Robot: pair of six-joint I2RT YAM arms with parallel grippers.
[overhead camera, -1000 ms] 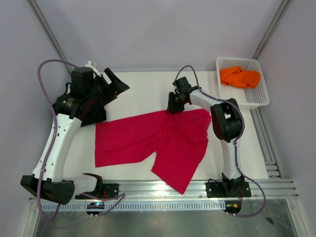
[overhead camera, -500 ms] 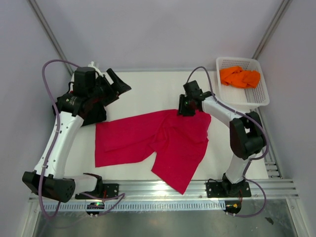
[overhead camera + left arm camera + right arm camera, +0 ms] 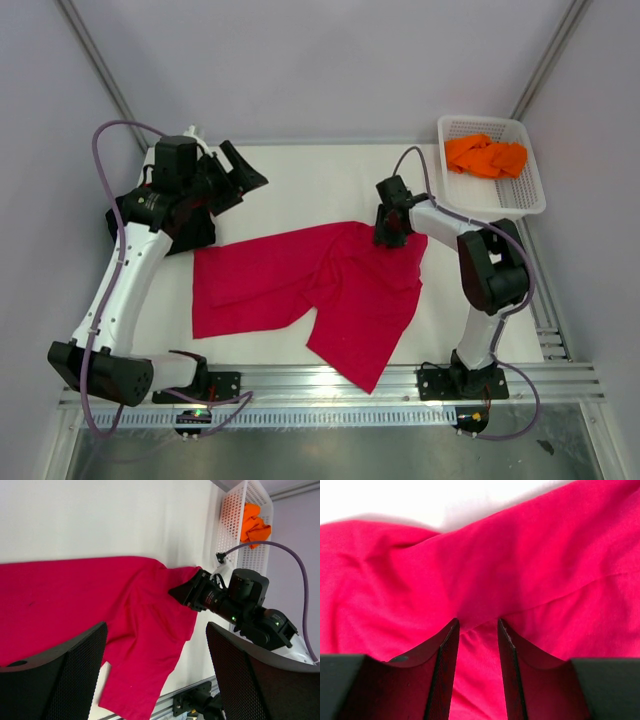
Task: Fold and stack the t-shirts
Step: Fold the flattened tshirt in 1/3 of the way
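White tabletop (image 3: 300, 180), pale grey walls: the right gripper (image 3: 388, 237) moves over the far part of a crimson t-shirt (image 3: 300, 280) spread rumpled mid-table, cloth beneath its narrowed fingers (image 3: 447, 650). The left gripper (image 3: 232, 172) hangs spread wide, empty, at far left. An orange t-shirt (image 3: 485, 155) lies crumpled in a white mesh basket (image 3: 530, 200).

One crimson t-shirt (image 3: 300, 280), one orange t-shirt (image 3: 485, 155) — one white basket (image 3: 515, 203), one white table (image 3: 300, 180)
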